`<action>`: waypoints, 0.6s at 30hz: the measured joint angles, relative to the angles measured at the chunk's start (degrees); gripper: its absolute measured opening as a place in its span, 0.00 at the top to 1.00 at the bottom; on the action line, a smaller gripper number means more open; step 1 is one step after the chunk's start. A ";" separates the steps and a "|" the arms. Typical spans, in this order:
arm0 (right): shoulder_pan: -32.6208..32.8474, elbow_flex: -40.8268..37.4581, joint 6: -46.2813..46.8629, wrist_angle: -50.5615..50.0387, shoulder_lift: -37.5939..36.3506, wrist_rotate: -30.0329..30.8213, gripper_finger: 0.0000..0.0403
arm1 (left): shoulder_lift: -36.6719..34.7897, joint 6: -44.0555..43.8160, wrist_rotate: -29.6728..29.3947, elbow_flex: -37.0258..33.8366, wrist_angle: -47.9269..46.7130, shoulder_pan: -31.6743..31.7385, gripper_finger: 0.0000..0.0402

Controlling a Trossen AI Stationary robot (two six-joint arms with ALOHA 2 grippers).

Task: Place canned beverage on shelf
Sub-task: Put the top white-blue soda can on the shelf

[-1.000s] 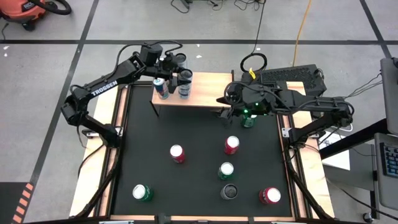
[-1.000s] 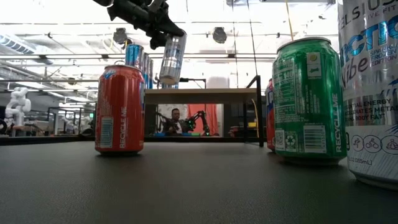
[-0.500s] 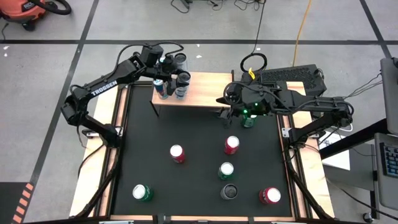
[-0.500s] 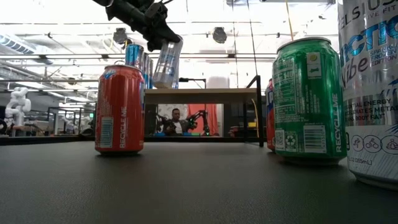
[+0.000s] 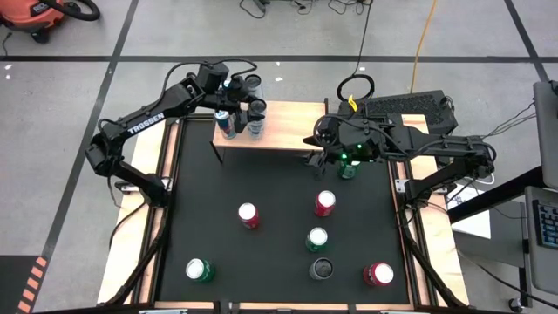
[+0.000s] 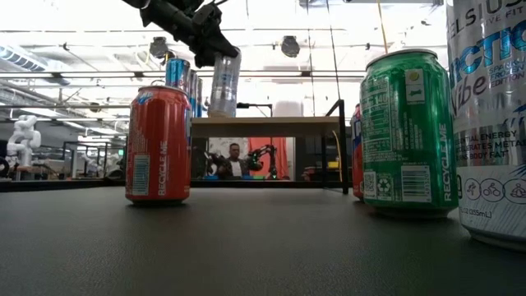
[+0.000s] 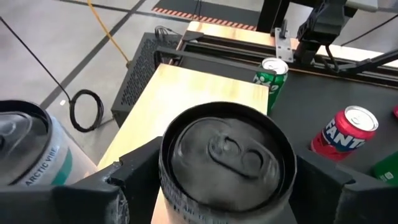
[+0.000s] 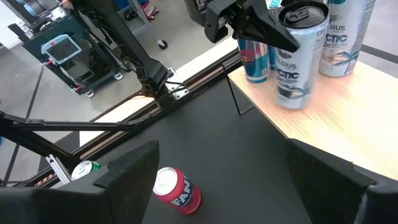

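1. Black counter (image 5: 279, 244) with scattered cans fronts a light-wood shelf (image 5: 288, 131) at its far edge.
2. Left end effector (image 5: 253, 106) clasps a silver can (image 8: 292, 56) by its top, the base on or just above the shelf — apparently being set down, though contact cannot be confirmed.
3. Just beside that end effector stand two more cans, one blue (image 8: 252, 53), one pale (image 8: 341, 37).
4. Right end effector (image 5: 316, 157) waits unclenched, empty, near the shelf's corner.
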 joint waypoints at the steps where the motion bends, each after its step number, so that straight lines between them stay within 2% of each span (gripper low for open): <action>1: 0.00 0.00 0.00 0.00 0.00 0.00 0.19 | 0.00 0.02 -0.04 0.00 -0.16 0.00 0.29; 18: 0.00 -0.07 -0.42 0.00 0.00 0.02 0.19 | -0.13 -0.48 -2.15 0.15 -1.59 0.09 0.28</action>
